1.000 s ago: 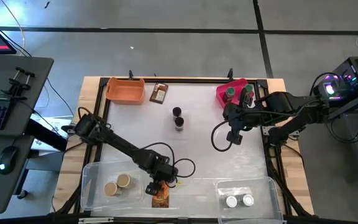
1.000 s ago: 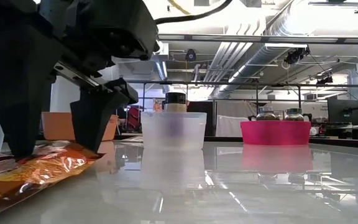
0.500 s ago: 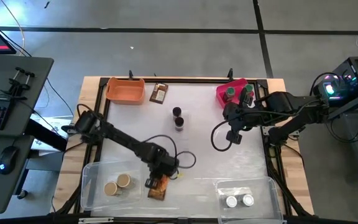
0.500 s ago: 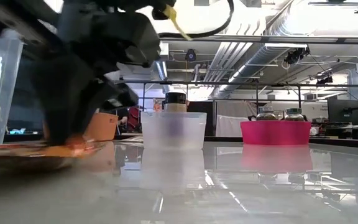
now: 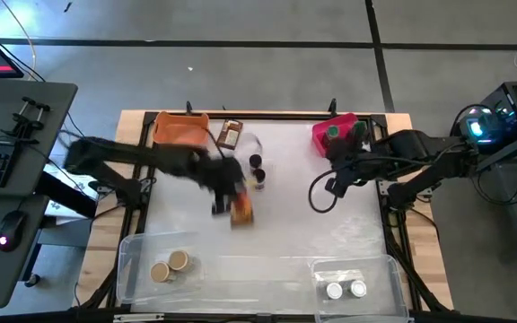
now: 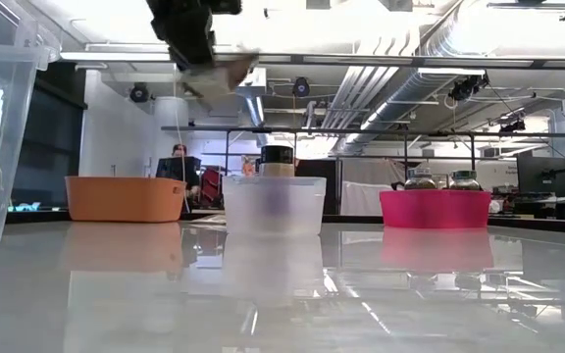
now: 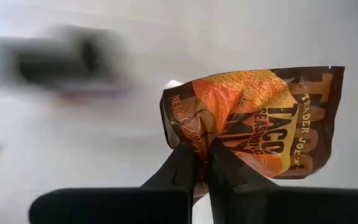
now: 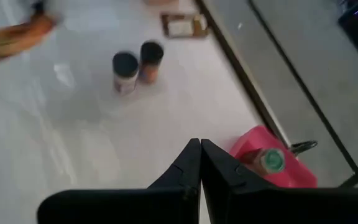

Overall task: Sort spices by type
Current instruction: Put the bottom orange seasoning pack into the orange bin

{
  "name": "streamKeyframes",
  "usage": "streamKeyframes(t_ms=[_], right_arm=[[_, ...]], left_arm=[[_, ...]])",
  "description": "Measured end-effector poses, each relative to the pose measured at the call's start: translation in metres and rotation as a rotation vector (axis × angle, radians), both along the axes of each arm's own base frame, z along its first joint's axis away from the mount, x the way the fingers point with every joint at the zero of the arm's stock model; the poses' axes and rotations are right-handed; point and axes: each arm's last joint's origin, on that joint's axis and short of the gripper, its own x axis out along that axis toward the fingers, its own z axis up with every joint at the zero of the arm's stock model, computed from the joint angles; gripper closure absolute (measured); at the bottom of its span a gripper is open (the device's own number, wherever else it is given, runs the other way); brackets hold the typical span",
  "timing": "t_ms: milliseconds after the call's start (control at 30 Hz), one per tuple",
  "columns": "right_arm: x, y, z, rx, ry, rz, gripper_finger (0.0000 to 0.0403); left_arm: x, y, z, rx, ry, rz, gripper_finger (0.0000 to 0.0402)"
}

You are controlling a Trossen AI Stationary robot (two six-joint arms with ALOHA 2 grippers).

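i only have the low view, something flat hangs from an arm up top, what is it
Observer: An orange and brown taco seasoning packet; the left claw is shut on its crumpled edge.
Operator: where over the table is it
Observer: In the high view the packet is in the air left of centre, beside the two dark-capped jars.
Operator: is there another packet
Observer: Yes, a second packet lies flat just right of the orange bin.
Operator: right arm
Observer: The right claw is shut and empty, near the pink bin.
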Motion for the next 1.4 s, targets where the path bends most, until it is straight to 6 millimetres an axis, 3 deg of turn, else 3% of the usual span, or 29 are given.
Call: streamKeyframes(t_ms=[133,267,433,633,767,900,1033,1400], right_arm=[[-0.007,-0.006,0.008,-0.007,-0.064,-0.02,0.0403],[-0.014,-0.015,0.012,0.048,-0.075,-0.024,0.0403],[-0.013,-0.025,0.013,0.049,-0.048,-0.005,0.0403],[-0.007,-0.041,0.015,0.057,-0.086,-0.036,0.0403],[-0.007,-0.048,0.014,0.111,-0.095,-0.079,0.0403],[-0.008,-0.054,0.014,0.137,-0.119,-0.145,0.0403],[-0.008,-0.06,0.015,0.129,-0.117,-0.16,0.0403],[-0.011,-0.084,0.014,0.09,-0.021,-0.053,0.0403]], left_arm=[[-0.047,0.057,0.043,0.177,-0.098,0.384,0.0401],[-0.103,0.114,0.061,0.208,-0.072,0.735,0.0401],[-0.16,0.168,0.055,0.17,0.099,0.986,0.0402],[-0.188,0.224,0.015,0.03,0.146,1.144,0.0401],[-0.179,0.241,0.0,-0.065,0.057,1.154,0.0401],[-0.181,0.247,-0.013,-0.066,0.08,1.212,0.0401],[-0.182,0.242,-0.023,-0.032,0.144,1.274,0.0401],[-0.175,0.233,-0.025,0.044,0.168,1.398,0.0401]])
